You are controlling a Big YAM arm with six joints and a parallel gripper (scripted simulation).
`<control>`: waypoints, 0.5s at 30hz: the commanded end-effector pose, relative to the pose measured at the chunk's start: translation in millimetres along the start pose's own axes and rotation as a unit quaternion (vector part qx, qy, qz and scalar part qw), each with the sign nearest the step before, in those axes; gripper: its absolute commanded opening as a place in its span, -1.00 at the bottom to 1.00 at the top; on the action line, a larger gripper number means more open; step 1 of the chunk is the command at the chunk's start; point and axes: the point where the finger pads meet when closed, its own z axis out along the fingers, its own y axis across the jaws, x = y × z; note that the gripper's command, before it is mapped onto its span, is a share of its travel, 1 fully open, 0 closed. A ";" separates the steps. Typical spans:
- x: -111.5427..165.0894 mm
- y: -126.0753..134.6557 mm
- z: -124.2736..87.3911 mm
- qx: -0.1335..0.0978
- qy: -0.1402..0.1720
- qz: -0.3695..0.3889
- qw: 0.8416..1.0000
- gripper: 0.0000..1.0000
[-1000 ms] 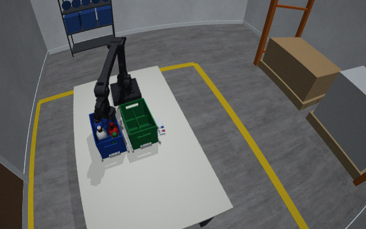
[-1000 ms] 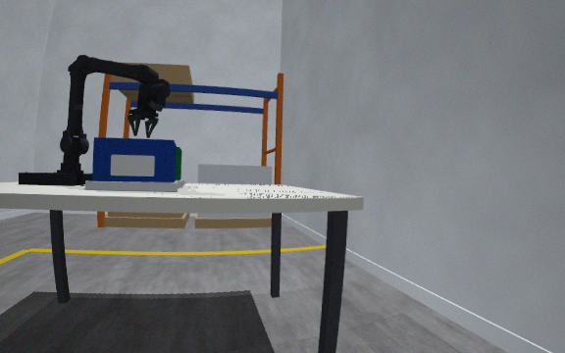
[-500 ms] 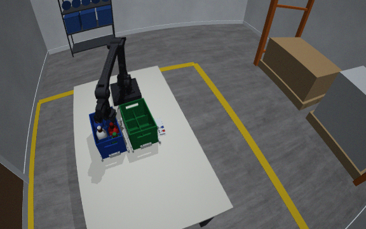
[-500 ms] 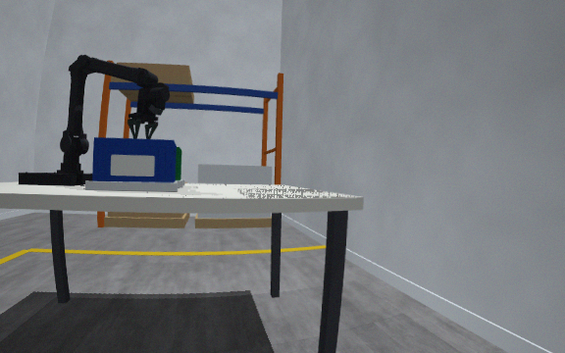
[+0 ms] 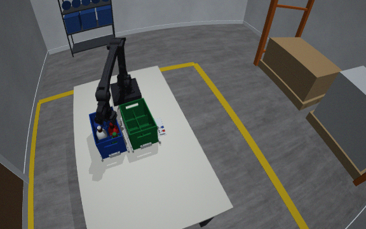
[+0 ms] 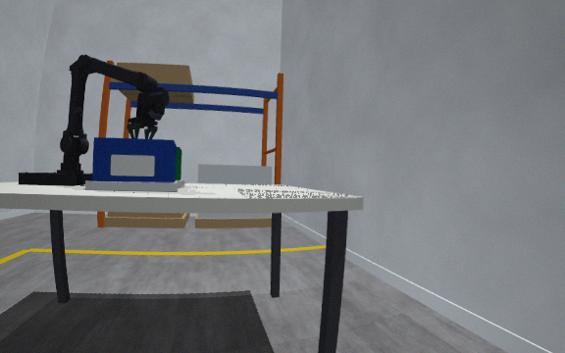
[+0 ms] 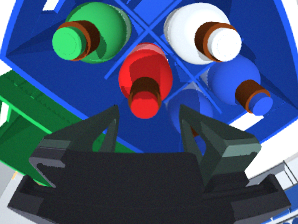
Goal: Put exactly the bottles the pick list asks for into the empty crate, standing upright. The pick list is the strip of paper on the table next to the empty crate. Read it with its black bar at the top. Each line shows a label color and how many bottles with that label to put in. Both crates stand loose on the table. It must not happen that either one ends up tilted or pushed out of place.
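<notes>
The red bottle [image 7: 145,78] stands upright in a middle cell of the blue crate [image 7: 40,3], its red cap directly ahead of the gripper [image 7: 150,137] in the wrist view, lined up with the gap between the two dark fingers. Those fingers are parted about halfway and hold nothing; the cap sits beyond their tips, not between them. Around the red bottle, the green bottle [image 7: 93,30] stands in the cell to its left in that view, the white bottle [image 7: 200,30] in the cell to its upper right, and a blue bottle [image 7: 242,83] in the cell to its right, all upright with brown necks showing. From the side, the gripper [image 6: 142,131] hangs pointing straight down with its tips just at the top rim of the blue crate [image 6: 132,164], though at that size it is hard to tell whether they are slightly inside or just above it. From above, the blue crate [image 5: 108,149] stands beside the green crate [image 5: 138,140], the two near touching along their long sides; the green crate's cells hold no bottles. The pick list [image 5: 161,127] lies flat on the white table [image 5: 157,191] against the far side of the green crate, with red and blue marks on it too small to read.
</notes>
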 end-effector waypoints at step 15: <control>-6.9 -0.9 16.3 -0.004 -0.010 0.000 1.000 0.21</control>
